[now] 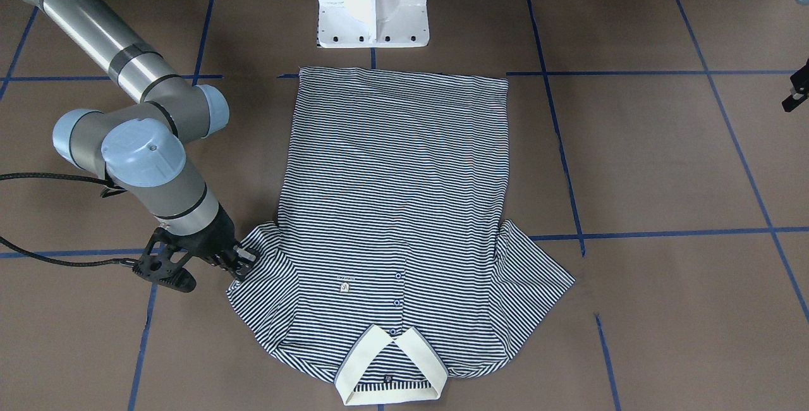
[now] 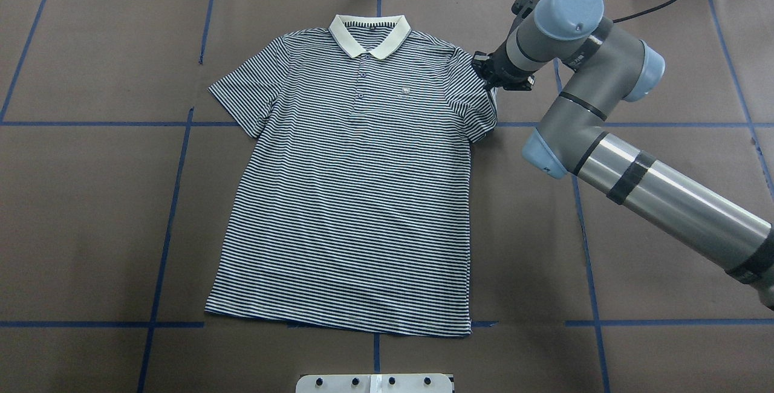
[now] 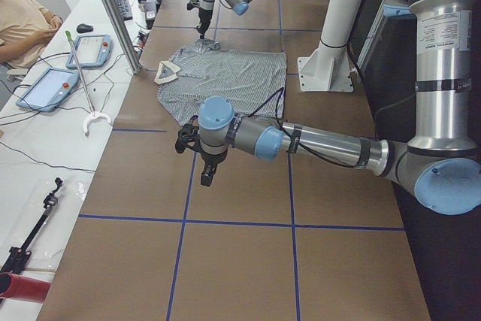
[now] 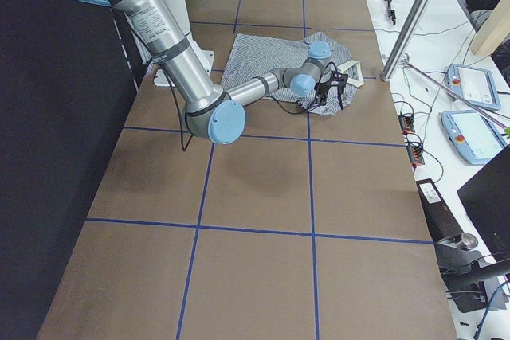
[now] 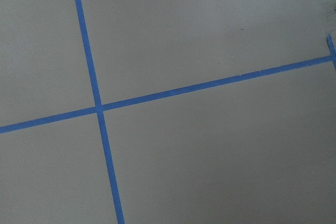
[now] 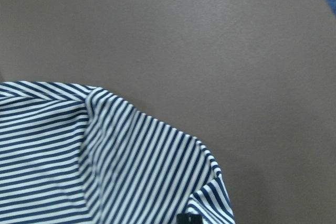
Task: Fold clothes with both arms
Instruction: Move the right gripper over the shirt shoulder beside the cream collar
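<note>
Right end effector (image 1: 242,258): black two-finger unit with a cabled frame, jaws narrow and pinched on the hem of the nearest sleeve (image 6: 152,166) of the polo shirt (image 1: 395,196). In the wrist view one dark fingertip (image 6: 188,219) sits at the sleeve's corner, and the cloth just beside it is puckered into a small ridge. Shirt is soft cloth in thin navy-and-white stripes, lying front-up and mostly flat. Its body spreads away from this end effector toward the middle of the worktop (image 1: 663,164). Cream collar (image 1: 390,367) is plain, its points open in a V. Dark-buttoned placket (image 1: 397,302) and small pale chest patch (image 1: 344,286) lie near the pinched sleeve. The straight bottom hem ends near the white pedestal base (image 1: 373,6). The other sleeve (image 1: 537,278) lies spread flat, well apart from the grip. Worktop is a matte brown sheet gridded with blue tape lines (image 5: 100,108). Right arm (image 2: 635,181) has grey-silver tube links and light-blue joint caps and is elbowed over bare worktop beside the shirt. A black cable (image 1: 50,177) trails off its wrist. Left end effector (image 3: 206,178) hangs over bare worktop, well apart from the shirt on the other sleeve's side. Its camera shows only brown surface and crossing tape, and I cannot tell whether it is wide or narrow. Two tablets (image 3: 46,88) lie on a white side table beyond the collar end.
</note>
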